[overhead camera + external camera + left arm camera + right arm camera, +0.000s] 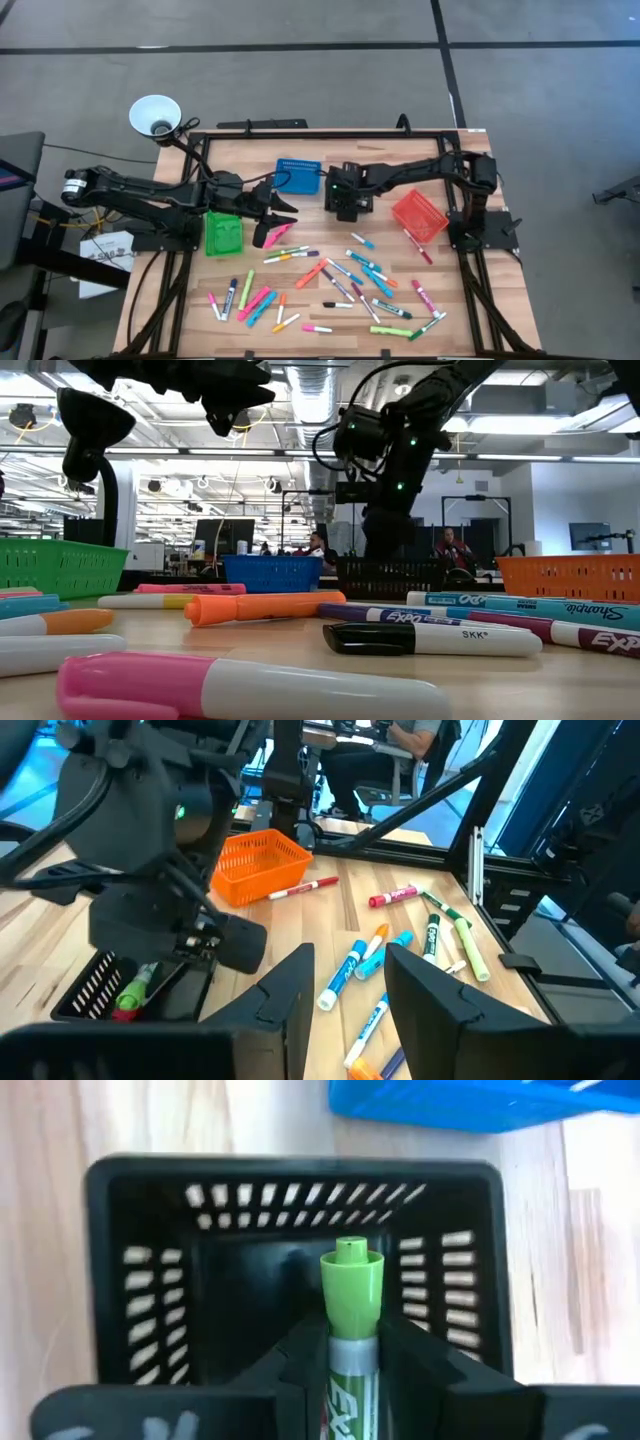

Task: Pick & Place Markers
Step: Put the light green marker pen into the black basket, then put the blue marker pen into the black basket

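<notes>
Markers [345, 275] lie scattered over the lower half of the high view, loose on the wooden tabletop [300, 340], so each one has to be fetched singly and carried to a bin. One green-capped marker [350, 1315] is pinched between the fingers of the right hand [352, 1365], cap pointing down into the black bin [150, 1260] at the centre of the high view; the hand hangs right over the bin's mouth, presumably so a release drops the marker inside. The grip looks narrow and the marker sits between the fingers. The left wrist view shows a green marker and a red one in that bin. The left hand [280, 222] hovers left of centre beside the green bin [222, 233], holding nothing. Blue bin [298, 175] and orange bin [418, 215] stand at upper centre and right.
</notes>
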